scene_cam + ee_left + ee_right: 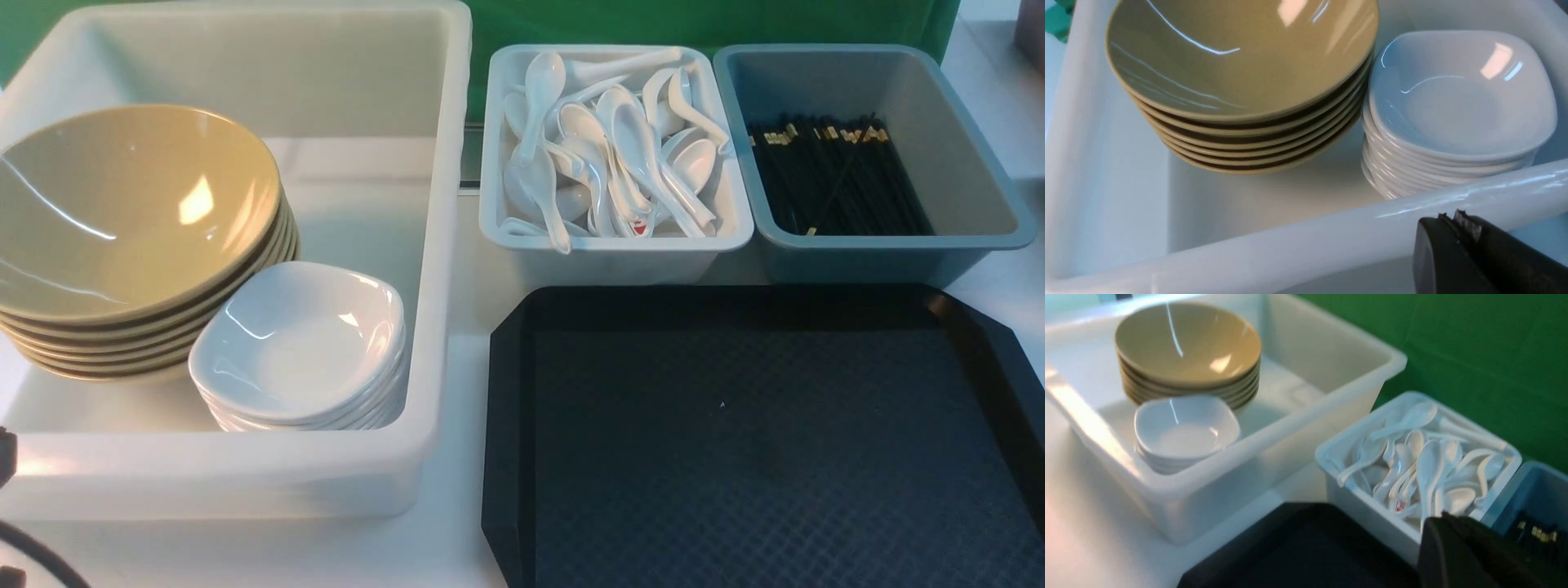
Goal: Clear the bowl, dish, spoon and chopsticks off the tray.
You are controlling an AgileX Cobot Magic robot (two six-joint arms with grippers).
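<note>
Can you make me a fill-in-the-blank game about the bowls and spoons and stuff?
1. The tan bowls are stacked inside the big ____ tub.
2. Next to the bowls is a stack of small white ____.
3. The white soup spoons are in the light bin, and the black ____ with gold bands are in the grey-blue bin beside it.
4. The big flat tray is coloured ____.

Missing words: white; dishes; chopsticks; black

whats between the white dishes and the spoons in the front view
In the front view, the tub's side wall stands between the stack of white dishes and the spoons, then a strip of white table and the spoon bin's wall.
</note>
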